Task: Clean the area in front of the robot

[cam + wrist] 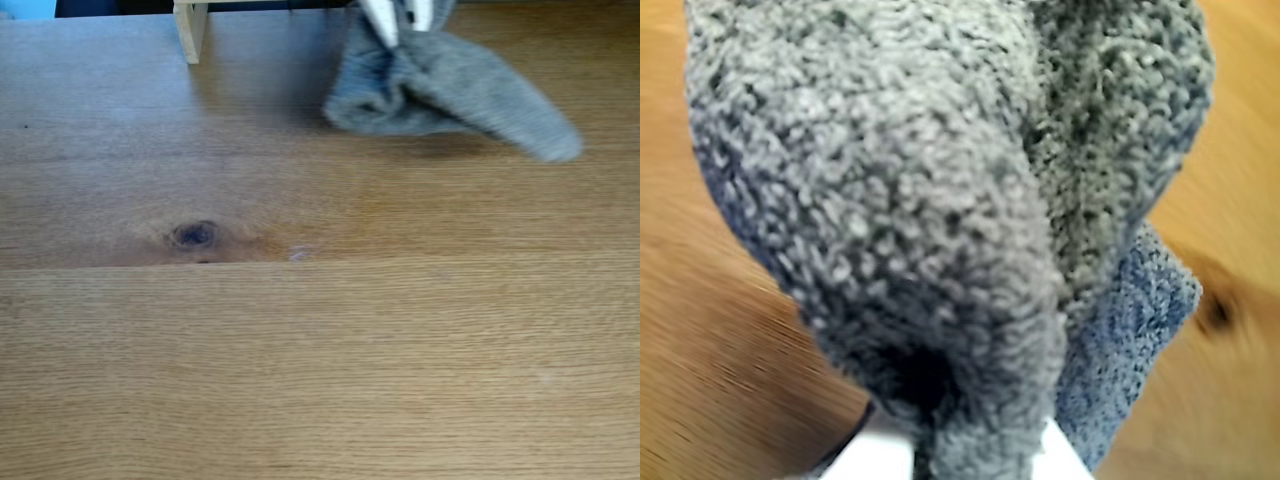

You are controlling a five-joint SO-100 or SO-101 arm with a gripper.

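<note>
In the fixed view the robot's white two-finger gripper [403, 33] comes down from the top edge, shut on a gray sock-like cloth [450, 95]. The cloth hangs in a bunch from the fingers, its lower folds at the tabletop and one end trailing right. In the wrist view the gray cloth [940, 200] is close to the lens, pinched between the white fingers [872, 462] at the bottom edge. The area in front of the robot is a light-brown oak tabletop [320, 380] with a dark oval knot [195, 235]. The knot [1218, 310] also shows in the wrist view.
A pale wooden post [190, 30] stands at the back left of the table. A small whitish fleck [300, 253] lies right of the knot, on a plank seam. Bare wood stretches across the near half of the table.
</note>
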